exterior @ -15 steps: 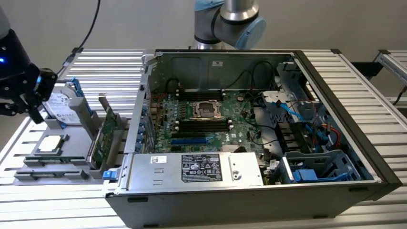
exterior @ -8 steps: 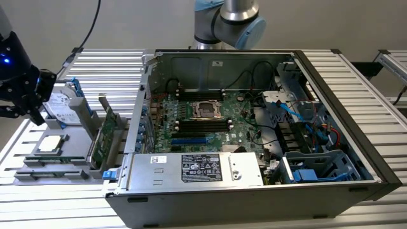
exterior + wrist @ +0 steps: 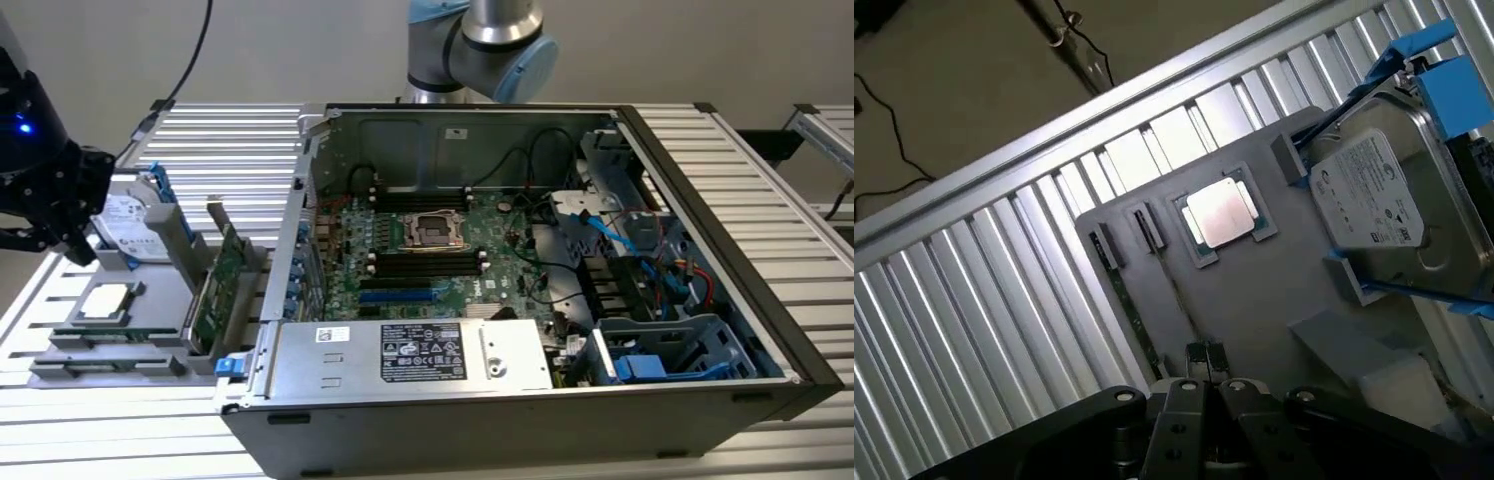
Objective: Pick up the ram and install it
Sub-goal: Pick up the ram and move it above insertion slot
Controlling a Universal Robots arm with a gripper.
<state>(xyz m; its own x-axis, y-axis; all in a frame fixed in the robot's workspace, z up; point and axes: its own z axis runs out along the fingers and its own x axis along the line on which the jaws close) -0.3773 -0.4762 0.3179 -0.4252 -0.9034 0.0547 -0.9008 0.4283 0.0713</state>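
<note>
Hovering over the gray tray point(image 3: 1254, 325), the tool point(image 3: 1204, 356) is clenched shut near the ram point(image 3: 1135, 322).

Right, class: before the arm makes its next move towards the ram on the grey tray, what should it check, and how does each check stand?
1. Jaws ready to take the ram: not ok. The gripper has its jaws shut, with nothing between them.
2. Ram within reach: ok. Its thin green edge stands in the grey tray, near the gripper.
3. Case open: ok. The motherboard is exposed.
4. Memory slots free: ok. They look empty.
5. Slot latches open: cannot tell.
</note>
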